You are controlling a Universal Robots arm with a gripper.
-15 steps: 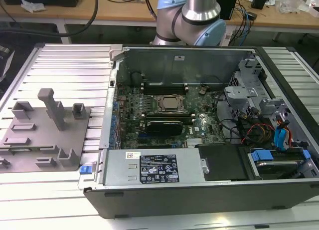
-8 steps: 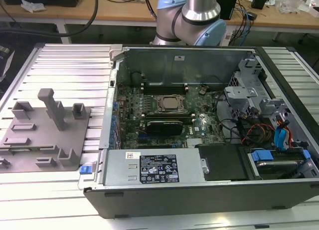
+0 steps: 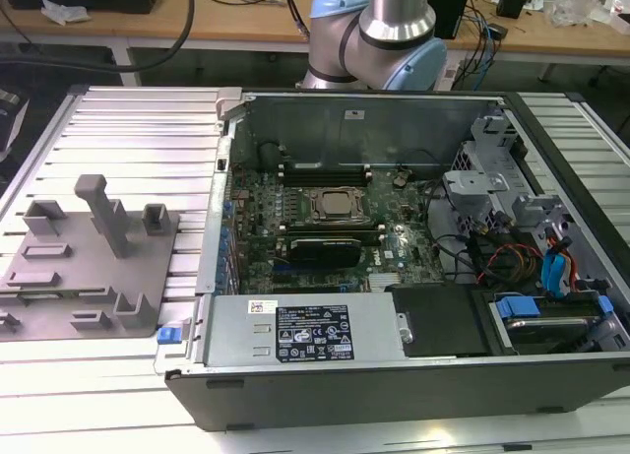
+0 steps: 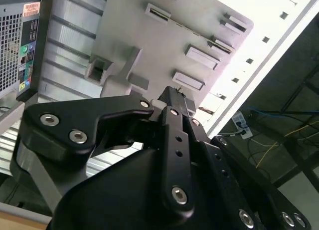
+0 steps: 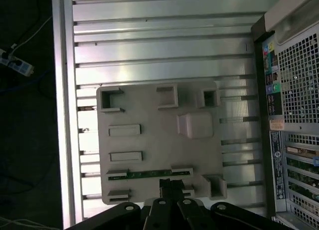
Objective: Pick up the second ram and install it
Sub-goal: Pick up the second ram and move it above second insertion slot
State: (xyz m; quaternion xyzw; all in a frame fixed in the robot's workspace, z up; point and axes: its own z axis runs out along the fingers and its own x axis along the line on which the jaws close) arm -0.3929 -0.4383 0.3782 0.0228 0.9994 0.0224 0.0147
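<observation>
The second ram (image 5: pixel 149 174) is a thin green strip standing on edge in a slot of the grey fixture plate (image 5: pixel 154 135), seen in the first wrist view. My gripper (image 5: pixel 172 187) hovers well above that plate, its black fingertips pressed together with nothing between them, and the ram lies below and just ahead of the tips. In the second wrist view the gripper (image 4: pixel 175 96) hangs over the same plate (image 4: pixel 149 35). The exterior view has the plate (image 3: pixel 89 277) lying on the ribbed metal table at its left.
The open computer case (image 3: pixel 394 227) lies on the exterior view's right, with the motherboard, processor (image 3: pixel 333 205) and black memory sockets (image 3: pixel 325 166) exposed. Its rear panel (image 5: pixel 294 90) borders the plate. A tall post (image 3: pixel 106 213) and several low blocks rise from the plate. The arm's base (image 3: pixel 379 31) stands behind the case.
</observation>
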